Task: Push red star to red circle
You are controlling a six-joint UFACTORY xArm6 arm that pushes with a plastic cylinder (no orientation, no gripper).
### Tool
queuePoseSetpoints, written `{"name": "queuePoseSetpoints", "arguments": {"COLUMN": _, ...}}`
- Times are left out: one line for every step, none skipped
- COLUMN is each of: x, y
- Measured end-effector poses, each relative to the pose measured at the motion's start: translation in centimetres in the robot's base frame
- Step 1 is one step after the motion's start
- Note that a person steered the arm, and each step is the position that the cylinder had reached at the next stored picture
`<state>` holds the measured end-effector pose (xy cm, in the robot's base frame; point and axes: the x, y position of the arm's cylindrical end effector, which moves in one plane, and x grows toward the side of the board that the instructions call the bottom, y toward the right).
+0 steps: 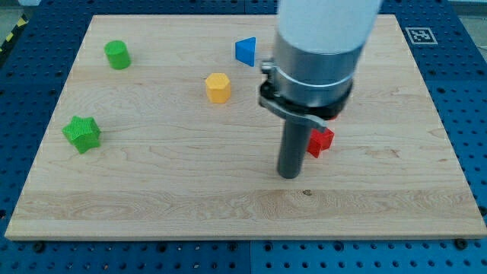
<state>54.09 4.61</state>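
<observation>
The red star [321, 141] lies on the wooden board right of centre, with its left part hidden behind my rod. My tip [288, 175] rests on the board just to the left of the star and slightly nearer the view's bottom, close to it or touching it. The red circle does not show as a whole. A small sliver of red [332, 117] peeks out under the arm's collar above the star, and I cannot tell what it is. The arm's wide body hides the board's upper right-centre.
A blue triangle [245, 51] and a yellow hexagon [218, 87] lie left of the arm near the view's top. A green circle [117, 55] is at the upper left and a green star [82, 133] at the left edge.
</observation>
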Motion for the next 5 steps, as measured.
{"name": "queuePoseSetpoints", "arguments": {"x": 0.0, "y": -0.4}}
{"name": "queuePoseSetpoints", "arguments": {"x": -0.6, "y": -0.4}}
{"name": "queuePoseSetpoints", "arguments": {"x": -1.7, "y": -0.1}}
{"name": "queuePoseSetpoints", "arguments": {"x": -1.8, "y": 2.8}}
{"name": "queuePoseSetpoints", "arguments": {"x": -2.6, "y": 6.5}}
